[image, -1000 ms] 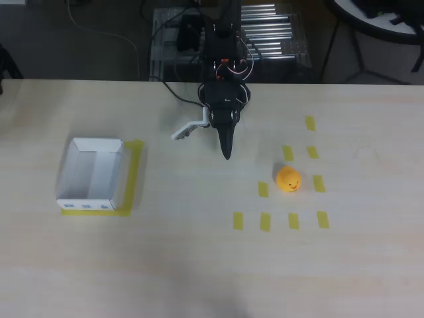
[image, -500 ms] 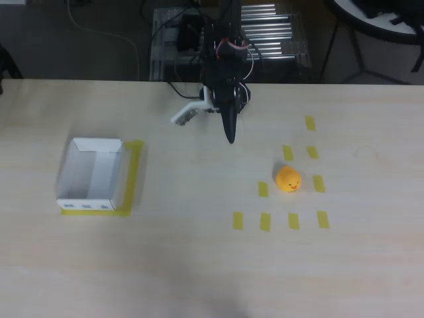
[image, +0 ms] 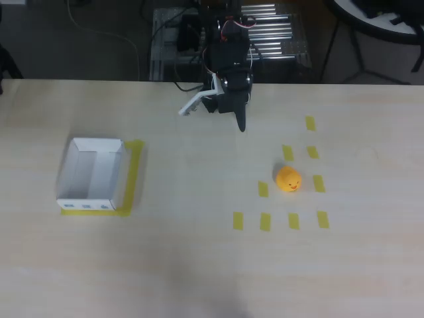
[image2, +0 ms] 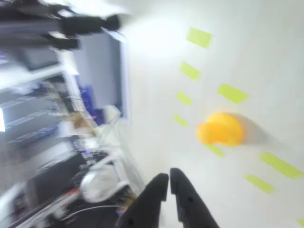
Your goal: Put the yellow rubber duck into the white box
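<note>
The yellow rubber duck (image: 288, 179) sits upright on the table (image: 199, 265) at about 4 o'clock from the end effector (image: 241, 124), well apart from it, ringed by yellow tape strips (image: 264, 221). The white box (image: 91, 175) stands open-topped at roughly 8 o'clock from the end effector, far across the table, with nothing visible inside. In the wrist view the end effector (image2: 168, 183) shows its fingers nearly touching and holding nothing; the duck (image2: 221, 129) lies ahead of them at 1 o'clock. Judgement: the duck is light, soft and rounded, so likely to squirm or roll under an off-centre pinch; the sound hold is across the widest part of the body, low down. Compared with the earlier overhead frames, the arm has drawn back toward its base and swung toward the duck's side; duck and box are unmoved.
</note>
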`<state>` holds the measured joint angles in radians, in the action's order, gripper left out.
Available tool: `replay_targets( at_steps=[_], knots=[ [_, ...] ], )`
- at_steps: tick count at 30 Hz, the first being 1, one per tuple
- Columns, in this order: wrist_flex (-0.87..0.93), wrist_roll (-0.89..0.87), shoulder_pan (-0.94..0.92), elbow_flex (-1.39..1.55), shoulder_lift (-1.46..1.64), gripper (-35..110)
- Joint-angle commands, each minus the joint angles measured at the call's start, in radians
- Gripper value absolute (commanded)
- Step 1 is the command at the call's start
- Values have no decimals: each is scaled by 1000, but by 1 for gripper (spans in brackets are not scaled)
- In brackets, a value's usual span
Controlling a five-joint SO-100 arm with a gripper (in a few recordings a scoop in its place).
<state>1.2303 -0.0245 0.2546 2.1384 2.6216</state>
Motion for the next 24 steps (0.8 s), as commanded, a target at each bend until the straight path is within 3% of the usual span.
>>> replay_targets(
  at_steps=[1, 8, 13, 18, 24],
  knots=[
    [146, 143, 61, -279, -221, 0],
    [350, 479, 63, -403, -417, 2],
    [431, 678, 66, -400, -434, 19],
    [483, 724, 41, -535, -623, 20],
    [486, 772, 43, -552, -746, 66]
  ],
)
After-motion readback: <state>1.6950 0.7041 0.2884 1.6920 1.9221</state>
